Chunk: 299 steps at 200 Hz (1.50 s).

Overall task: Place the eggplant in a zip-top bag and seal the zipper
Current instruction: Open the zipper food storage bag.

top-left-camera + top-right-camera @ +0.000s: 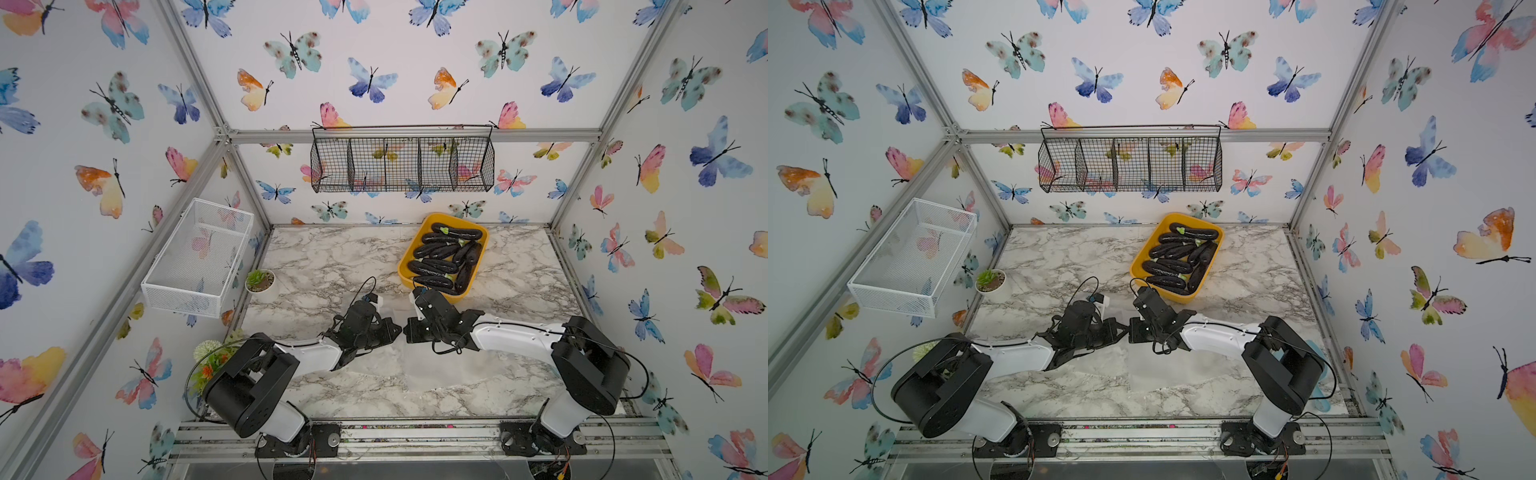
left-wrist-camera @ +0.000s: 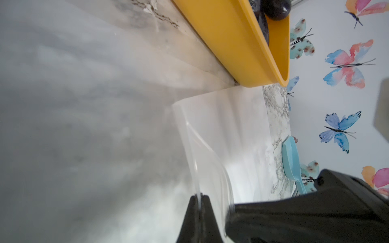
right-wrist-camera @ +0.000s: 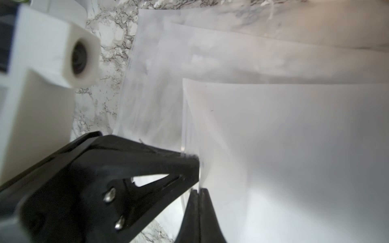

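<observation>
Several dark eggplants [image 1: 436, 266] lie in a yellow tray [image 1: 405, 266] at the back of the marble table, in both top views [image 1: 1167, 266]. A clear zip-top bag [image 1: 432, 365] lies flat on the table in front of the arms. My left gripper [image 2: 200, 196] is shut on a thin edge of the bag [image 2: 231, 126]. Right beside it, my right gripper [image 3: 197, 191] is shut on the bag's film [image 3: 294, 147] too. The two grippers meet tip to tip at mid-table [image 1: 397, 330] [image 1: 409, 330]. No eggplant is in the bag.
A white mesh basket [image 1: 199, 253] hangs on the left wall and a black wire basket [image 1: 403, 160] on the back wall. A small potted succulent [image 1: 259, 280] and flowers [image 1: 212, 361] stand at the table's left. A light blue tool [image 2: 291, 162] lies behind the right arm.
</observation>
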Tool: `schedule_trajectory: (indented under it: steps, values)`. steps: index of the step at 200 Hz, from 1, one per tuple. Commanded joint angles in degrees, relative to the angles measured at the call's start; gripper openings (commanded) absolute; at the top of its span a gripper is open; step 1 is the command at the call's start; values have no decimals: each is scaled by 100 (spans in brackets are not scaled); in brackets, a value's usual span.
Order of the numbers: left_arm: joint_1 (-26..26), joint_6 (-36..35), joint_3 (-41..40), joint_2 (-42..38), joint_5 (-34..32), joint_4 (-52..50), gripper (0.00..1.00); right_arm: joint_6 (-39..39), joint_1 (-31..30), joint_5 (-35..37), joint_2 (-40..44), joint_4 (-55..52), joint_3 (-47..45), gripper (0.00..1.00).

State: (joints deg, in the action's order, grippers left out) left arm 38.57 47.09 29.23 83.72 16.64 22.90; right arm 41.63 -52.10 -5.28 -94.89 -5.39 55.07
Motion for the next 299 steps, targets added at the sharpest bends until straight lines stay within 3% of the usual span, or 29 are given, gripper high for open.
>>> schedule_trajectory:
  steps: [1,51,98,114,217,227,249,276,299]
  values:
    - [313,-478,177,-500,-702,-854,0,-199,42,554,138,-696,174,4]
    - [415,-698,282,-941,-744,-1046,0,-389,42,383,109,-846,259,6]
    - [415,-827,361,-858,-689,-1101,0,-496,39,-106,441,-383,52,36]
    - [415,-876,389,-918,-645,-1094,0,-515,42,-48,332,-546,130,42]
    - [415,-829,571,-1276,-975,-1310,0,-173,-238,100,77,-983,0,43]
    - [415,-799,591,-1253,-946,-1301,0,-51,-249,100,100,-824,-130,37]
    - [415,-736,619,-1271,-1110,-1450,0,100,-248,220,286,-571,-242,5]
    - [415,-1070,886,-979,-1490,-2171,0,-32,-248,540,714,-968,56,4]
    - [468,-1048,935,-777,-1313,-2114,16,-63,-248,528,809,-886,208,4]
